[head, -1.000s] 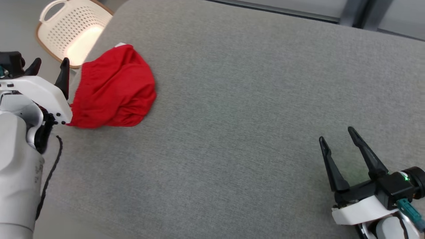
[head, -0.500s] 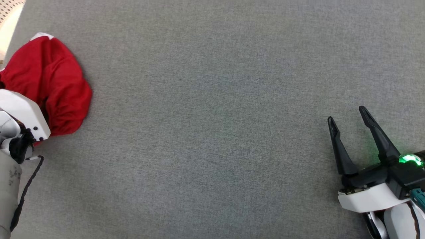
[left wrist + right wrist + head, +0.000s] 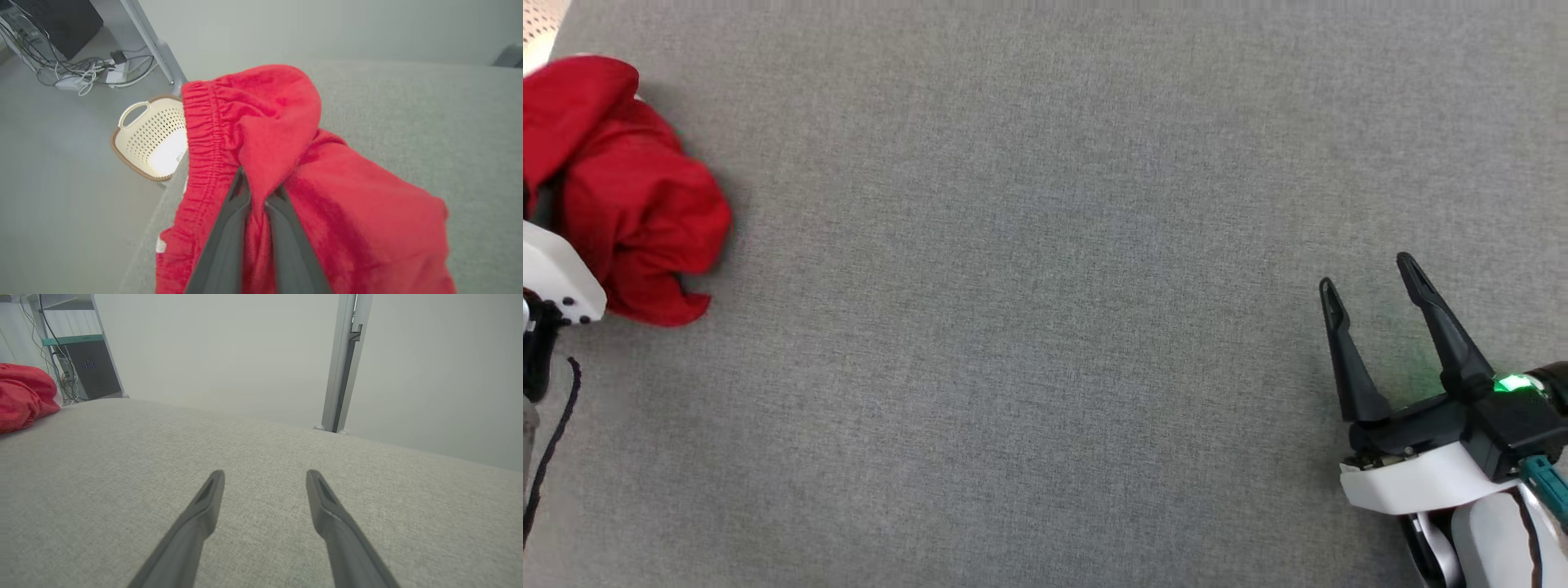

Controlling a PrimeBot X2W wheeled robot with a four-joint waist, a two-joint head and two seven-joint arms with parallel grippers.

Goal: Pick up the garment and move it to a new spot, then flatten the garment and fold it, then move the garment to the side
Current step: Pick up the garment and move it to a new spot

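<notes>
The first step, picking the garment up, is in hand. The left gripper [image 3: 259, 185] has its fingers pinched nearly together on a raised fold of the red garment [image 3: 359, 220], just beside the elastic waistband, and the cloth bunches around them. The garment lies crumpled at the far left edge of the grey tabletop [image 3: 1045, 327], with a pale perforated basket [image 3: 149, 141] on the floor beyond that edge. The right gripper [image 3: 1368, 273] hovers over bare tabletop well apart from the cloth, its fingers spread wide and holding nothing. The next move likely calls for lifting the pinched fold clear and carrying the garment toward the open middle, gripping firmly so the soft fabric does not slip.
</notes>
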